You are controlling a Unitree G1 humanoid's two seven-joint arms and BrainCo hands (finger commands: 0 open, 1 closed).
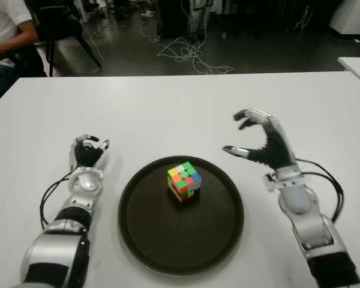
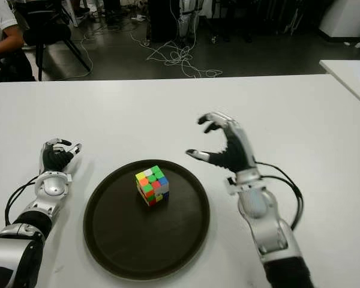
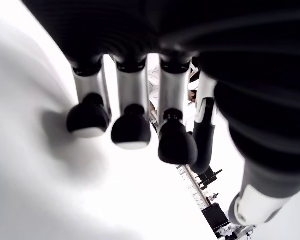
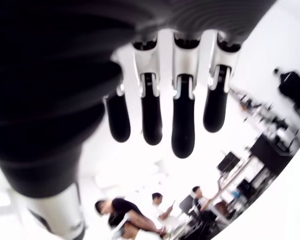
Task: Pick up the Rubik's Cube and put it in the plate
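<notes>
A white bench (image 1: pixel 168 108) fills most of the frame, with a dark floor strewn with cables (image 1: pixel 189 51) along the top and a seated person (image 1: pixel 6 36) cut off at the upper left corner. The Rubik's Cube (image 1: pixel 184 181) sits inside the round dark plate (image 1: pixel 162 240) at lower centre, its underside and far faces hidden. The right hand (image 1: pixel 264 144), right of the plate, has its fingers (image 4: pixel 182 125) spread and empty, while the left hand (image 1: pixel 87 153), left of the plate, shows fingers (image 3: pixel 130 130) loosely curled around nothing, its arm cut off at the bottom edge.
</notes>
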